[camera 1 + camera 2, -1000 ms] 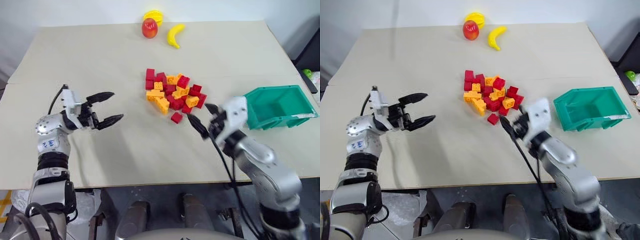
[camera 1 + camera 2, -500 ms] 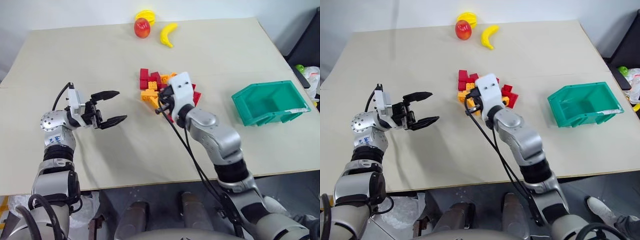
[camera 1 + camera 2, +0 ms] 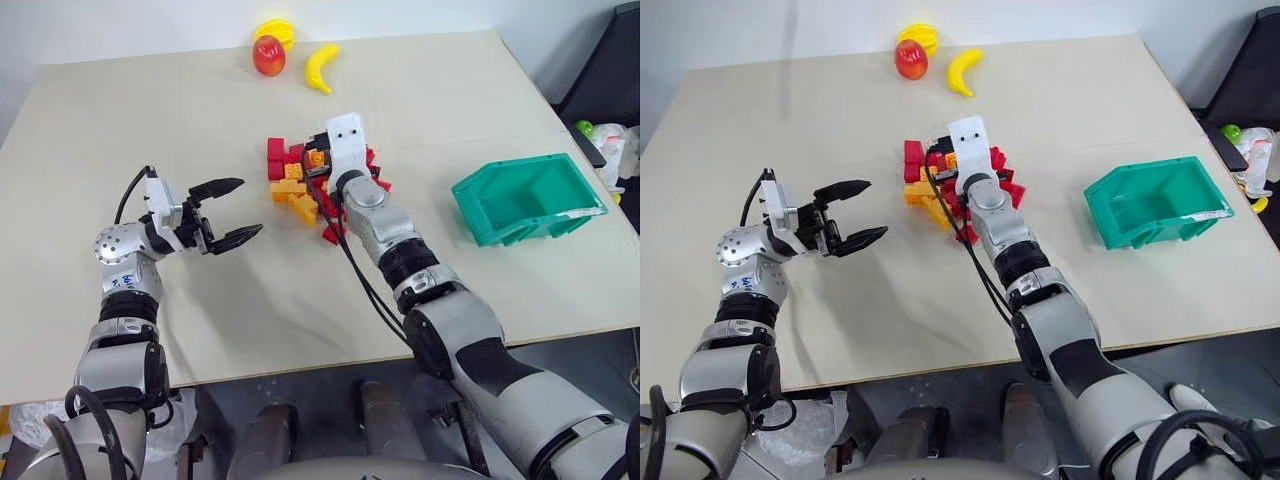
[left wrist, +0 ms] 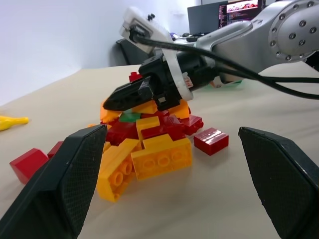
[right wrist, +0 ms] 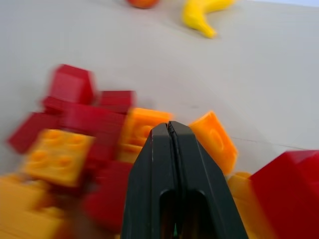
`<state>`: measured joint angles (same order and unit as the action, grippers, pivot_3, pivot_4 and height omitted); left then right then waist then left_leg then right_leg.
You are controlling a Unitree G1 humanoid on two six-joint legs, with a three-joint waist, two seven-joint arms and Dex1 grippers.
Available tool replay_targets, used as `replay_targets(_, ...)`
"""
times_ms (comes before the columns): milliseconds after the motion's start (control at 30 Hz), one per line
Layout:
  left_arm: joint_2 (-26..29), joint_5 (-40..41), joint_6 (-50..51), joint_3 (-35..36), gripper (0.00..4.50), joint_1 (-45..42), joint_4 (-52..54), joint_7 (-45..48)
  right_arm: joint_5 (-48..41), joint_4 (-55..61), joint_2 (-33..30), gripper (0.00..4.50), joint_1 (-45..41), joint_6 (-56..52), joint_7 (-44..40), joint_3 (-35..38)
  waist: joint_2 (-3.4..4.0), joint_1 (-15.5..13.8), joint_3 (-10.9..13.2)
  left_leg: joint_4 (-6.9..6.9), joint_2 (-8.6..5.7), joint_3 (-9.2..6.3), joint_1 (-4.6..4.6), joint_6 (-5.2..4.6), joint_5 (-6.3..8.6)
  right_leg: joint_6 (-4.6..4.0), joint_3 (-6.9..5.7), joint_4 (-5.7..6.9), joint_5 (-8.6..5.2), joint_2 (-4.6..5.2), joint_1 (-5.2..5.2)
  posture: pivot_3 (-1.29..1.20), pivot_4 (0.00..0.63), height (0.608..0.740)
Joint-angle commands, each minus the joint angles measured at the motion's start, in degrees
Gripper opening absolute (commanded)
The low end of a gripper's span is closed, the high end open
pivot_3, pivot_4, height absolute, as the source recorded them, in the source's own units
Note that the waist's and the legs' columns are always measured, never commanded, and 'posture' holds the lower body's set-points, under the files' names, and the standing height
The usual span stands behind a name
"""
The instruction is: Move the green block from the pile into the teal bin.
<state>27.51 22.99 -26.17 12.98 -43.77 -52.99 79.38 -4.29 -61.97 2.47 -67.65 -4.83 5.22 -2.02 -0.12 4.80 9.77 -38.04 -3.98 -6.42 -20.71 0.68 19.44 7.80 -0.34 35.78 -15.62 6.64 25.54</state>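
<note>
- Left eye view: a pale beige table [image 3: 180, 110] fills the scene, with a seam across it on the robot's left; a white wall stands behind and dark furniture sits past the table's right edge.
- At the far edge, well beyond both claws, lie a banana [image 3: 319, 68], a red fruit [image 3: 268, 55] and a yellow fruit [image 3: 275, 31] behind it.
- The right gripper [image 5: 171, 130] has its two black fingers pressed flat together with nothing between them, level over the pile [image 3: 305, 185].
- The right wrist and its white housing cover much of the pile from above.
- The green block [image 4: 129, 117] shows as a small green patch among red and orange bricks, just under the right gripper's tip in the left wrist view; most of it is buried.
- The left gripper [image 3: 232, 211] hangs wide open and empty above bare table, well to the left of the pile, its fingers pointing toward it.
- The teal bin [image 3: 527, 199] sits well to the right of the right gripper, apart from the pile; what shows of its inside is bare, and its near wall hides part of the floor.
- A lime-green round thing [image 3: 586, 128] lies off the table past the bin, partly cut off.
</note>
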Motion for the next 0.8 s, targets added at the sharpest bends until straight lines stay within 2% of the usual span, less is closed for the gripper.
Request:
replay_targets(33, 0.6, 0.38, -0.17, 0.92, 4.5, 0.84, 2.46, -1.04, 1.36, -0.92, -1.15, 0.03, -0.44, 1.19, 1.45, 1.35, 0.0, 0.09, 0.0, 0.0, 0.01, 0.0, 0.0, 0.0, 0.0, 0.0, 0.01, 0.0, 0.0, 0.0, 0.0, 0.0, 0.15, 0.74)
replay_targets(200, 0.96, 0.48, 0.23, 0.96, 4.5, 1.58, 3.47, -1.79, 3.5, 5.34, -4.08, 0.03, 4.59, -2.9, 0.13, 0.41, 0.01, 0.13, 0.0, -0.06, 0.04, 0.04, 0.0, 0.01, 0.0, 0.0, 0.08, 0.03, 0.0, -0.03, 0.01, 0.0, 0.15, 0.74)
replay_targets(333, 0.99, 0.51, 0.5, 1.0, 4.5, 1.99, 3.86, -2.52, 3.15, 16.86, -6.75, 0.03, 9.79, -9.89, -8.77, -1.37, 0.01, -0.02, 0.0, -0.13, 0.01, 0.05, 0.0, 0.01, -0.01, 0.0, 0.13, 0.08, 0.0, -0.02, 0.0, 0.0, 0.15, 0.74)
replay_targets(567, 0.39, 0.76, 0.66, 1.04, 4.5, 2.53, 5.19, -3.41, 2.0, 24.27, -8.95, 0.03, 10.6, -7.6, -18.38, -0.99, 0.0, 0.12, -0.01, -0.13, 0.06, 0.22, 0.02, 0.02, -0.01, 0.01, 0.27, 0.16, 0.01, -0.09, 0.09, 0.0, 0.15, 0.74)
replay_targets(667, 0.46, 1.0, 0.76, 1.12, 4.5, 3.05, 5.89, -3.41, -0.84, 32.48, -10.27, 0.03, 12.99, -8.41, -24.92, -0.59, 0.0, 0.0, -0.01, -0.12, 0.06, 0.23, 0.02, 0.01, 0.0, 0.01, 0.29, 0.13, 0.01, -0.08, 0.1, 0.0, 0.15, 0.74)
replay_targets(733, 0.51, 1.39, 1.33, 1.14, 4.5, 3.84, 6.98, -3.11, -3.64, 41.91, -13.56, 0.03, 17.08, -12.24, -31.53, -0.93, 0.0, -0.17, -0.01, -0.1, 0.05, 0.22, 0.0, 0.0, 0.0, 0.01, 0.29, 0.1, 0.01, -0.07, 0.1, 0.0, 0.15, 0.74)
replay_targets(800, 0.59, 1.58, 1.93, 1.12, 4.5, 4.56, 7.89, -2.96, -6.47, 50.58, -17.94, 0.4, 21.44, -15.92, -37.89, -1.05, 0.0, -0.74, -0.01, -0.1, 0.04, 0.21, -0.02, -0.04, 0.03, 0.02, 0.28, 0.08, 0.01, -0.06, 0.1, 0.0, 0.15, 0.74)
